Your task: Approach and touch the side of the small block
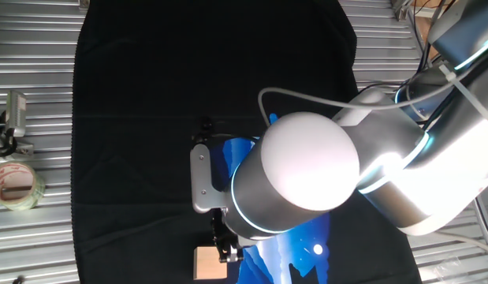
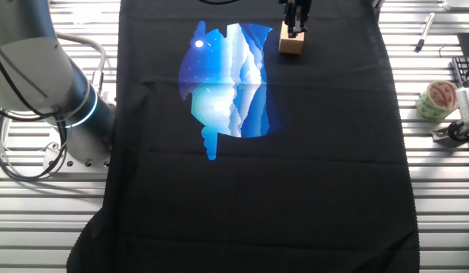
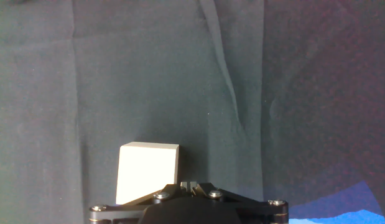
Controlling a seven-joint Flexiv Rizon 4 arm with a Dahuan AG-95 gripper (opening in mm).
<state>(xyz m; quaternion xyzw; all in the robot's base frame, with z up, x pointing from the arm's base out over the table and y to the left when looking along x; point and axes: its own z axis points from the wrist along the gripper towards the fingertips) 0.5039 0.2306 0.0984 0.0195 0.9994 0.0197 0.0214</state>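
Approach looks unfinished: your gripper (image 2: 297, 32), fingers pressed together, hovers above and beside the small tan wooden cube (image 2: 291, 43) at top of frame; no contact yet.

arm (image 1: 322, 181): reaching low over table | claw (image 3: 187, 186): fingertips together, pointing down

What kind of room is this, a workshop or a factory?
Probably a robotics lab bench: a robot arm stands at a ribbed metal table draped with a black cloth, with a small block as test piece and a tape roll lying aside.
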